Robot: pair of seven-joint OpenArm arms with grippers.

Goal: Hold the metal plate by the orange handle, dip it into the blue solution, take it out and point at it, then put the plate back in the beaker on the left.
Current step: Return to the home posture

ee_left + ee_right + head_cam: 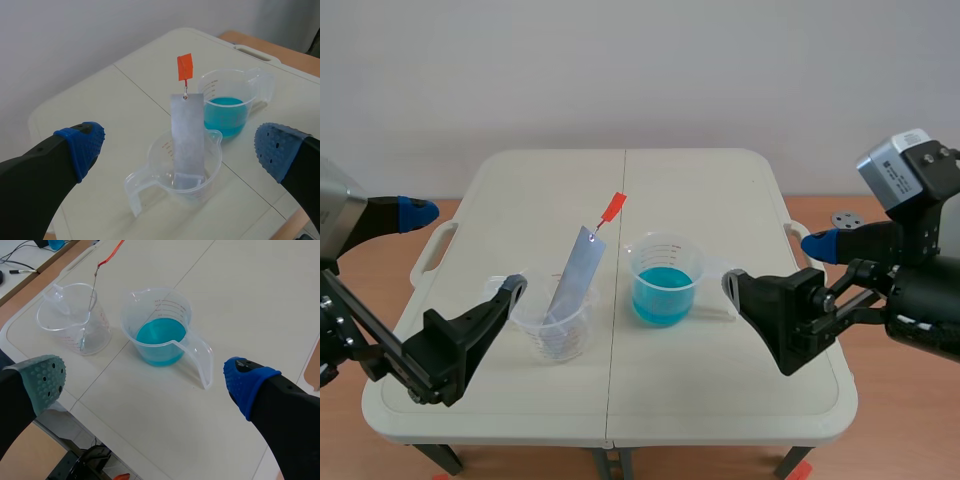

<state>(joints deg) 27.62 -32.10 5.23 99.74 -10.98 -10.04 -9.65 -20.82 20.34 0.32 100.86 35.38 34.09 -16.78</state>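
My left gripper (468,250) and right gripper (773,264) are both released, fingers wide apart, holding nothing. The metal plate (575,270) leans in the clear beaker (555,330) at my left gripper's twelve o'clock, orange handle (613,206) uppermost. The blue solution (664,292) sits at that beaker's two o'clock.

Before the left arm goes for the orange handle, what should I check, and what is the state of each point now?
1. Left claw open: ok, pads wide apart.
2. Orange handle free: ok, nothing touches it.
3. Metal plate in the left beaker: ok, leaning on its rim.
4. Blue solution ready: ok, the right beaker stands upright.
5. Right claw out of the way: ok, open, touching neither beaker.
6. Handle firmly joined to plate: cannot tell.
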